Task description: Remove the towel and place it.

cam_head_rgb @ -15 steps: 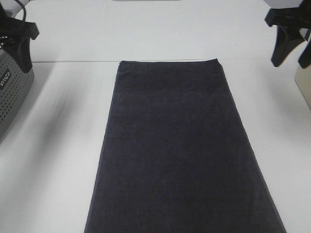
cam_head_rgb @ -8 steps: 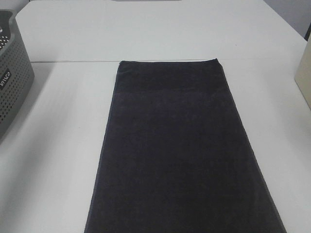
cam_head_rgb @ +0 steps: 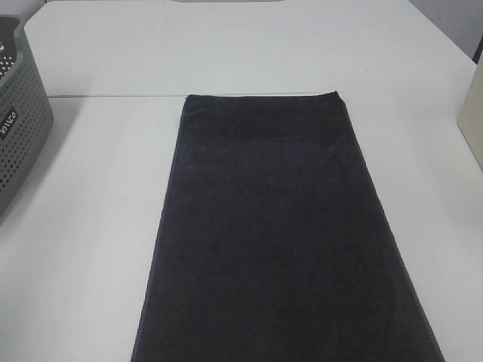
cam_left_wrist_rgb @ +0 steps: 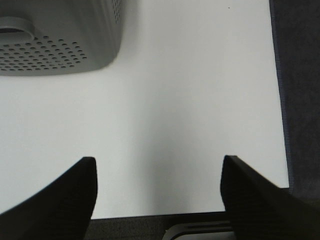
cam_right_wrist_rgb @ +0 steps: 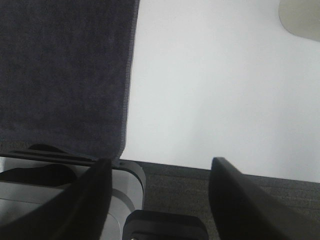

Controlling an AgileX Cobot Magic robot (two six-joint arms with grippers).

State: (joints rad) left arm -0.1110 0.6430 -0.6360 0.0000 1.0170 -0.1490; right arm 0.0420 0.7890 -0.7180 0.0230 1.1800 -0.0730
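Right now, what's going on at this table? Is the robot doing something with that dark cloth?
Nothing is being handled at this moment. The towel lies flat down the middle of the white table, with the grey basket off at the left edge. Neither arm shows from above. Each wrist camera shows its gripper open and empty: the left gripper beside the towel's edge on the basket's side, the right gripper by its opposite edge.

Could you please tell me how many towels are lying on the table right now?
1. The towel lies flat along the middle of the table, between the grey basket at the left edge and a beige object at the right. Nothing suggests another underneath.
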